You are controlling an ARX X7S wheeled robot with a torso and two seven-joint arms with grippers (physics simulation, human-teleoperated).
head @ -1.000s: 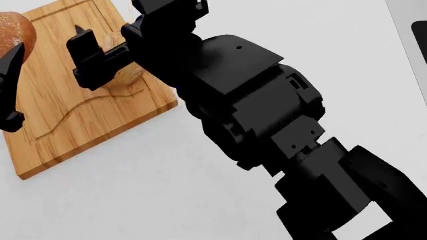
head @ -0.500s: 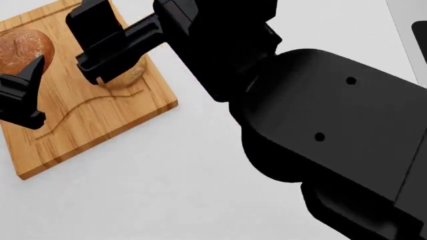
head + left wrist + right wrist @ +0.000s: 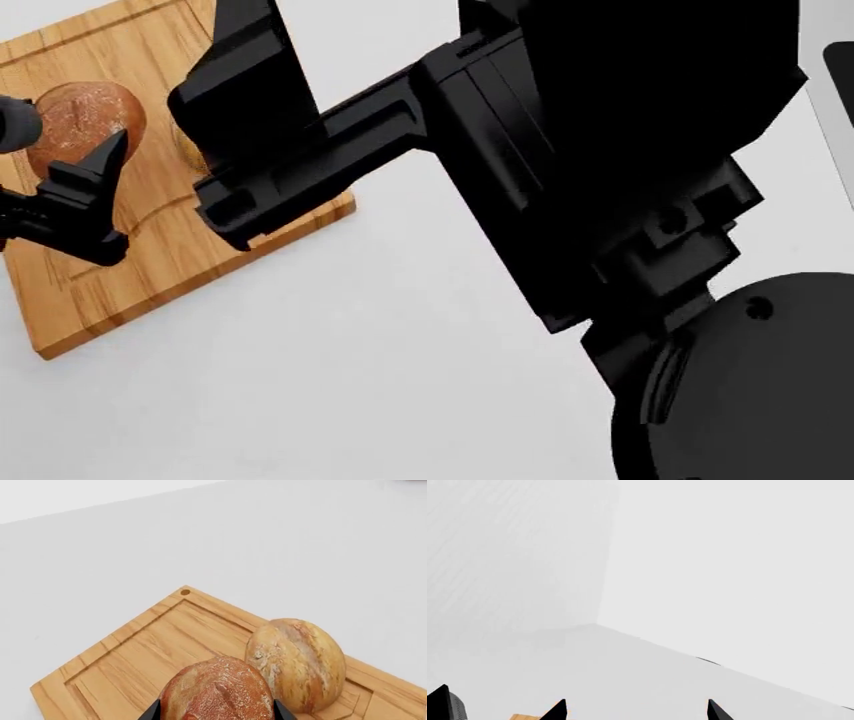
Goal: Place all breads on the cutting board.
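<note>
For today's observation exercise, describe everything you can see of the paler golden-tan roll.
The paler golden-tan roll is round, with a mottled, floury, scored crust. It sits on the wooden cutting board, over the carved groove near one edge, right beside the dark reddish-brown roll, not touching it. No gripper holds it. In the head view the right arm hides nearly all of it.

2 breads (image 3: 267,675) are around the middle of the cutting board (image 3: 133,655); surrounding white table (image 3: 400,380) lies open

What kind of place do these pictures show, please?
Probably a simulated kitchen counter: a wooden cutting board with two bread rolls, dark roll and pale roll, lies on a plain white table near bare white walls.
</note>
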